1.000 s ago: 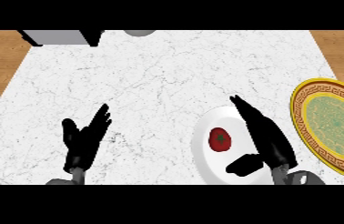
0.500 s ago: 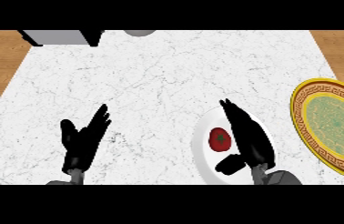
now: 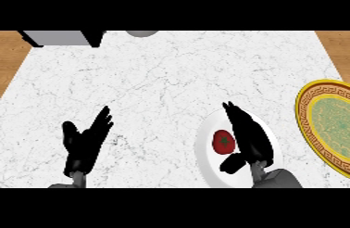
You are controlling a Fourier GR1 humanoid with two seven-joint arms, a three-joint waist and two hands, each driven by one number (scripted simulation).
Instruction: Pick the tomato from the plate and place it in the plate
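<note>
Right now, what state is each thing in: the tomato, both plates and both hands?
Red tomato: lying on the white plate, not lifted.
White round plate: holds the tomato, partly under the right hand.
Gold-rimmed green plate: nothing on it, at the counter's right edge.
Right hand: open, over the white plate beside the tomato.
Left hand: open, resting at lower left.

A white marbled worktop fills the scene. Wood floor shows at both far corners. A grey box sits far left.

Right robot hand open just beside tomato on white plate
</note>
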